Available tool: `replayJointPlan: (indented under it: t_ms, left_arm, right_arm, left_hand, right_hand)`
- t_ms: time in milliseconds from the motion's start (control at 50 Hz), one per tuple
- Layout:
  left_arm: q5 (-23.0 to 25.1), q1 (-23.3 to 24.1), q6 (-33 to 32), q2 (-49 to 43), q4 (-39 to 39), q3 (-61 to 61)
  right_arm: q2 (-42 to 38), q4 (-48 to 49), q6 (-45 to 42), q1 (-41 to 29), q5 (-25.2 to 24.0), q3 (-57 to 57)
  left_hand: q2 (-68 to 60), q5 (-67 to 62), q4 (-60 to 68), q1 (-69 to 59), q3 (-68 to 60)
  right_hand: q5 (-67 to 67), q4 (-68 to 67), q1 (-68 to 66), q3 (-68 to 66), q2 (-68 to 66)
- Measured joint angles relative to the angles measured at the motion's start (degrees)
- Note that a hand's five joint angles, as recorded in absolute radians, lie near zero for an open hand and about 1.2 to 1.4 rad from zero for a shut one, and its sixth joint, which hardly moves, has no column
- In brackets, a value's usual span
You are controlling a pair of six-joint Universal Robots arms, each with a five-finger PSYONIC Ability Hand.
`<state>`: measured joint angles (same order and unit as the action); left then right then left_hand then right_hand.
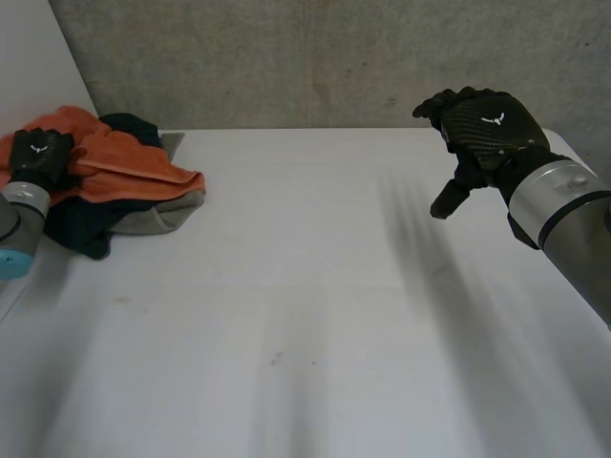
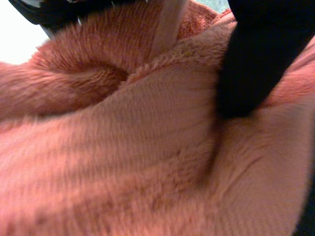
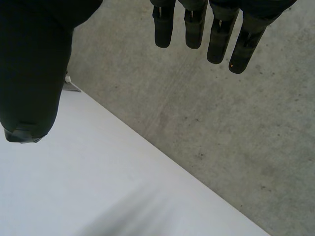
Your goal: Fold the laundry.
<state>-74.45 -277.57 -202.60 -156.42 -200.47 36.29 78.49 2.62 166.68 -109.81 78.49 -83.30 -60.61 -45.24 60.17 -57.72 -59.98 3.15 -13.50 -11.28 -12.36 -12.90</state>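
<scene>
Head view is showing my left hand (image 1: pixel 38 157) resting on the orange towel (image 1: pixel 124 162), which is topping a laundry pile at the table's (image 1: pixel 305 315) far left corner. A dark garment (image 1: pixel 81 224) and a grey cloth (image 1: pixel 170 215) are lying beneath the towel. I cannot tell whether that hand is gripping. My right hand (image 1: pixel 477 134) is hovering over the far right side, well apart from the pile, fingers (image 3: pixel 194 29) straight, thumb spread, holding nothing. A white mark (image 1: pixel 495 119) on its back is too small to read.
</scene>
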Motion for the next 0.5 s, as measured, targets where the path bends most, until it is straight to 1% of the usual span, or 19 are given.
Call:
replayJointPlan:
  t_ms: [20,60,80,100,140,220,280,320,340,360,400,480,500]
  left_arm:
    - [-0.24,0.23,0.00,0.11,-0.05,0.03]
    - [-0.92,0.96,0.01,0.83,-0.28,0.48]
    - [-1.12,1.17,0.02,1.11,-0.33,0.77]
    - [-2.17,2.63,0.16,3.45,-0.94,2.98]
    - [-2.97,3.95,0.40,5.99,-1.66,5.36]
    - [-4.96,9.42,2.75,17.74,-6.29,16.32]
    - [-5.46,12.43,4.82,23.76,-8.71,21.83]
    - [-5.73,16.61,7.85,30.64,-10.94,28.05]
    - [-5.76,17.93,8.80,32.55,-11.42,29.75]
    - [-5.76,17.93,8.80,32.55,-11.42,29.75]
    - [-5.72,24.38,12.88,39.52,-12.10,36.47]
    - [-5.69,32.01,15.69,42.39,-10.79,41.02]
    - [-5.73,36.03,16.41,42.24,-9.82,42.26]
  right_arm:
    - [-0.09,0.00,0.00,0.01,0.00,0.00]
    - [-0.35,0.01,0.00,0.02,0.03,0.02]
    - [-0.38,0.01,0.01,0.02,0.04,0.02]
    - [-0.52,0.02,0.02,0.01,0.05,0.06]
    - [-0.59,0.02,0.03,0.01,0.07,0.10]
    - [-0.65,0.02,0.05,0.02,0.06,0.31]
    - [-0.60,0.00,0.05,0.04,0.05,0.48]
    - [-0.47,-0.03,0.05,0.08,0.03,0.66]
    - [-0.40,-0.04,0.05,0.10,0.03,0.72]
    - [-0.40,-0.04,0.05,0.10,0.03,0.72]
    - [0.03,-0.07,0.05,0.22,0.01,0.88]
    - [0.82,-0.05,0.05,0.46,0.00,0.98]
    - [1.31,-0.03,0.05,0.57,-0.01,1.03]
  left_hand:
    - [-4.27,-3.43,3.94,-0.82,-3.64]
    - [-6.21,-5.04,7.48,-0.82,-5.73]
    - [-6.21,-5.04,7.48,-0.82,-5.73]
    - [-6.24,-5.04,7.68,-0.83,-5.74]
    - [-6.28,-5.04,7.78,-0.83,-5.74]
    - [-6.61,-5.04,8.30,-1.49,-6.55]
    - [-6.67,-5.04,8.35,-1.76,-6.67]
    - [-6.67,-5.04,8.35,-1.76,-6.67]
    - [-7.18,-5.04,8.48,-2.12,-7.31]
    - [-7.18,-5.04,8.48,-2.12,-7.31]
    - [-7.36,-5.04,8.49,-2.12,-7.32]
    - [-7.46,-5.04,8.50,-2.13,-7.49]
    - [-7.49,-5.04,8.50,-2.13,-7.50]
  right_hand:
    - [0.00,0.00,0.00,0.00,0.01]
    - [0.00,0.00,0.00,0.00,0.01]
    - [0.00,0.00,0.00,0.00,0.01]
    - [0.00,0.00,0.00,0.00,0.00]
    - [0.00,0.00,0.00,0.00,0.00]
    - [0.00,0.00,0.00,0.00,0.01]
    - [0.00,0.00,0.00,0.00,0.00]
    - [0.00,0.00,0.00,0.00,0.01]
    - [0.00,0.00,0.00,0.00,0.01]
    - [0.00,0.00,0.00,0.00,0.01]
    - [0.00,0.00,0.00,0.00,0.01]
    - [0.00,0.00,0.00,0.00,0.01]
    - [0.00,0.00,0.00,0.00,0.01]
